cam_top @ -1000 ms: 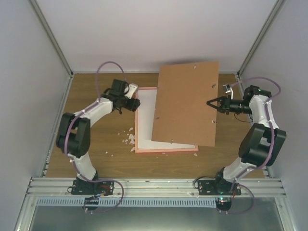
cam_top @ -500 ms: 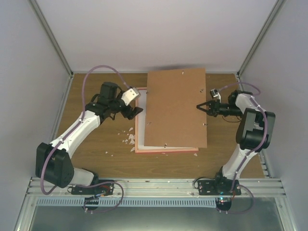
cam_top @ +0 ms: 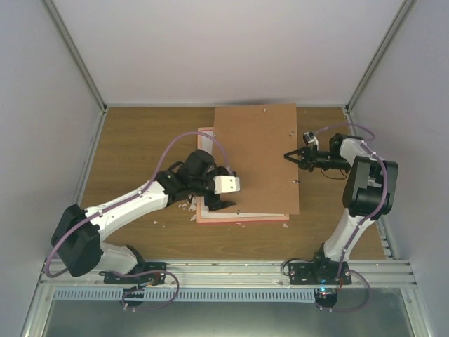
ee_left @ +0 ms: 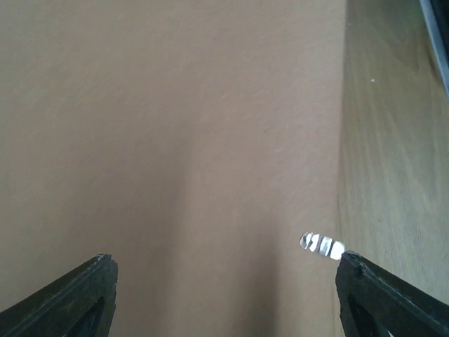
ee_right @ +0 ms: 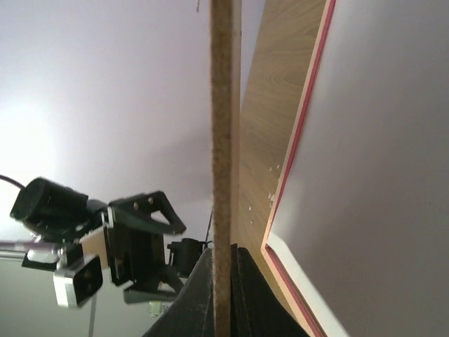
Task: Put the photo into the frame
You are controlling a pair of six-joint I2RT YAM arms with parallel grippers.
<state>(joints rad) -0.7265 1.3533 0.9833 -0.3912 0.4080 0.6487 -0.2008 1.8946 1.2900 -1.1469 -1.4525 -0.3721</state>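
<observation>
The pink frame (cam_top: pixel 242 219) lies flat on the table, mostly covered by a plain brown backing board (cam_top: pixel 256 158). My right gripper (cam_top: pixel 289 155) is shut on the board's right edge; in the right wrist view the board (ee_right: pixel 224 126) stands edge-on between the closed fingers of that gripper (ee_right: pixel 224 261), with the frame's pink rim (ee_right: pixel 303 140) beside it. My left gripper (cam_top: pixel 223 191) hovers open over the board's lower left part. In the left wrist view the board (ee_left: pixel 175 126) fills the picture between its spread fingertips (ee_left: pixel 95 291). The photo is hidden.
White crumbs (cam_top: pixel 188 203) lie on the wooden table (cam_top: pixel 133 147) left of the frame. A white strip (cam_top: pixel 205 208) shows inside the frame's left edge. A small metal clip (ee_left: pixel 321 245) sits on the board near its edge. Grey walls enclose the table.
The right gripper has swung the board leftwards and down over the frame. The left arm has moved from the frame's left edge onto the board's lower left part, its jaws a little wider.
</observation>
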